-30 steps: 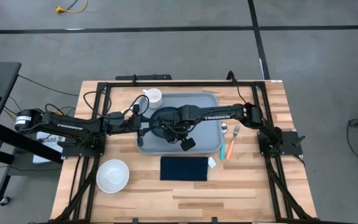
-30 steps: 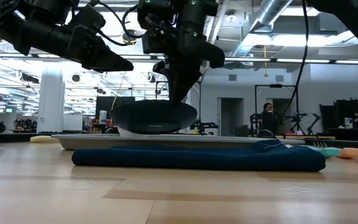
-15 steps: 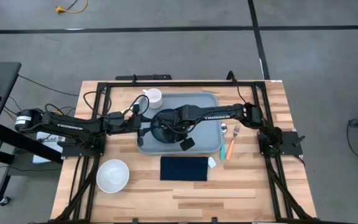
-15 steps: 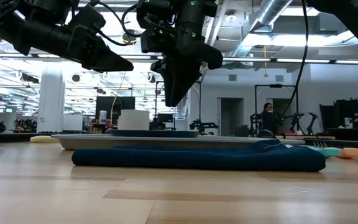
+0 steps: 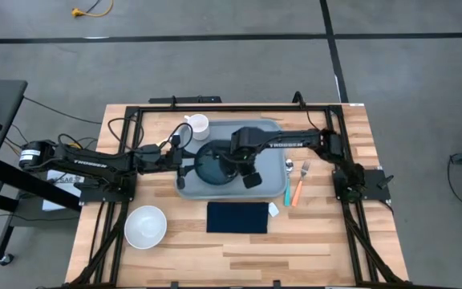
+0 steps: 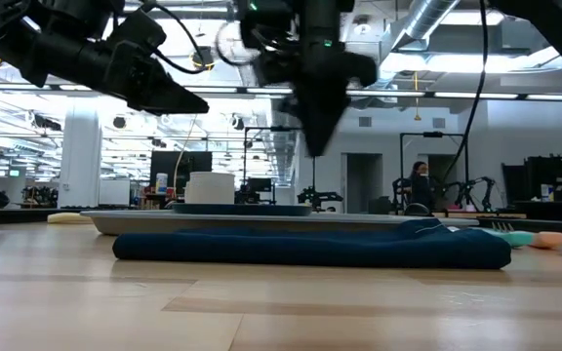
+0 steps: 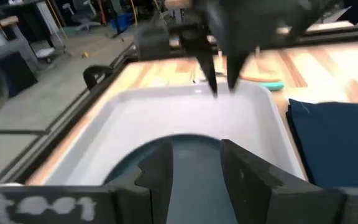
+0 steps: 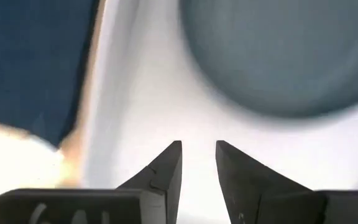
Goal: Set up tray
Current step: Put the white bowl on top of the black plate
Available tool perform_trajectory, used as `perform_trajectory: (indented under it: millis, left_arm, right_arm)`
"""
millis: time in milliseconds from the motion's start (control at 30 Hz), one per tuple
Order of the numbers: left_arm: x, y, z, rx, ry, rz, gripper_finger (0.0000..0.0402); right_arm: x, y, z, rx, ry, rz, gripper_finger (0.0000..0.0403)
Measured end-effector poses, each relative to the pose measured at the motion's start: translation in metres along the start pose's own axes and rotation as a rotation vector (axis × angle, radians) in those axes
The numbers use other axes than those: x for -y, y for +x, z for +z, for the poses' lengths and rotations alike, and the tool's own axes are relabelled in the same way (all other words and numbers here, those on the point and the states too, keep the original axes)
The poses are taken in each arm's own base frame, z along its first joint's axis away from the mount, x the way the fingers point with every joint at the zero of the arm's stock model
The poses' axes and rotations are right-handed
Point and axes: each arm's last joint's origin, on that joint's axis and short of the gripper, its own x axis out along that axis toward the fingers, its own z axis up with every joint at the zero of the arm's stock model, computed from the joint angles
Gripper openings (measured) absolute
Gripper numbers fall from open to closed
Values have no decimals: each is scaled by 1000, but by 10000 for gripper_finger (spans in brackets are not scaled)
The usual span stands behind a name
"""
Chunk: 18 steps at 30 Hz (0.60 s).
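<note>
Right end effector: the right end effector (image 5: 239, 163) hung above the tray (image 5: 273, 186), its fingers (image 8: 166, 167) parted by a narrow gap with nothing between them
Left end effector: the left end effector (image 5: 184, 163) hovered at the tray's edge on the far side of the plate from the right one, fingers (image 7: 160, 175) apart and empty
Tray: it lay on the desk (image 5: 295, 249) directly beneath the right end effector, reaching out to both sides of it
Tray contents: one dark plate (image 5: 212, 164) lay flat inside, just beside the right end effector and apart from its tips; the white cup also stood in the tray
Bowl: the white bowl (image 5: 145, 225) sat on the desk well away from both end effectors, apparently empty
Cup: the white cup (image 5: 198, 124) stood just inside the tray's far corner; its inside could not be made out
Loose items: a fork (image 5: 303, 169) and coloured utensils lay beyond the tray's edge on the right arm's side, a navy cloth (image 5: 237, 217) near the tray's front rim
Risk, plate: a low sideways sweep of the right end effector would likely clip the plate's rim and slide it
Risk, arms: both arms crowded over the same tray, so a reach by either could strike the other
Risk, cup: the left arm passing close could tip it
</note>
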Motion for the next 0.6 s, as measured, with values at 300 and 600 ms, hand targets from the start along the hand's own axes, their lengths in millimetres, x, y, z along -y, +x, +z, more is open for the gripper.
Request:
perform_trajectory:
  millis: [300,600]
  left_arm:
    - [3,0,-16,-155,-124,-19,123]
    - [12,0,-9,-283,-242,7,123]
  right_arm:
    - [23,-3,-53,34,244,136,91]
    - [21,1,-100,293,429,21,91]
